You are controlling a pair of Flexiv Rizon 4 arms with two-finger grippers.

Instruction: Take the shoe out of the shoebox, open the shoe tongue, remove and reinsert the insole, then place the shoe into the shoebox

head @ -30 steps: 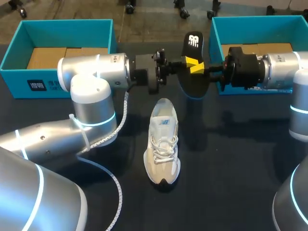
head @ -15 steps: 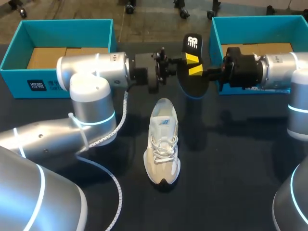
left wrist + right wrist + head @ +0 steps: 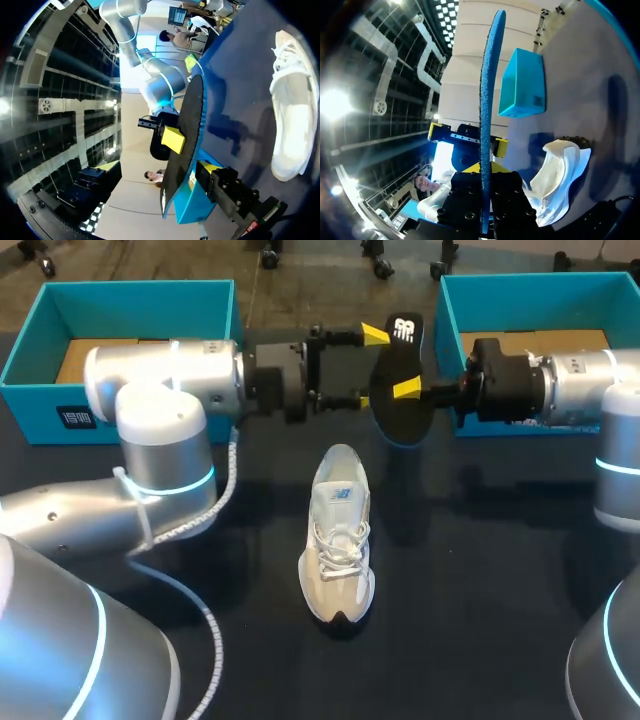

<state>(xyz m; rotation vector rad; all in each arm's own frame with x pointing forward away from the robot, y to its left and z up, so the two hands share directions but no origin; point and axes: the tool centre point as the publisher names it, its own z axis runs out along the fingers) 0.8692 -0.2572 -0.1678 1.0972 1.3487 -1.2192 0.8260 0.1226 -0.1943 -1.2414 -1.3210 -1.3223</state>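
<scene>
Black on its upper face and blue underneath, the insole [image 3: 392,408] is held on edge between the two arms, behind the heel of the shoe [image 3: 338,540] and apart from it. It is clamped by the right gripper [image 3: 405,389], which comes in from the right in front of the right shoebox [image 3: 540,278]; in the right wrist view the blue edge of the insole [image 3: 487,75] is seen running straight out from between the dark fingers of that gripper [image 3: 485,190]. The left gripper [image 3: 368,367] is spread wide, with one yellow tip on each side of the insole and no grip taken on it. In the left wrist view the insole [image 3: 187,130] is seen edge-on, with a yellow tip of the right gripper pressed to its face. The white shoe is left lying on the dark surface [image 3: 480,570], sole down, at the middle, with its toe toward the robot and its laces tied across the tongue. The left shoebox [image 3: 40,405] is placed at the far left of the surface, with brown card visible inside, and the right shoebox at the far right.
</scene>
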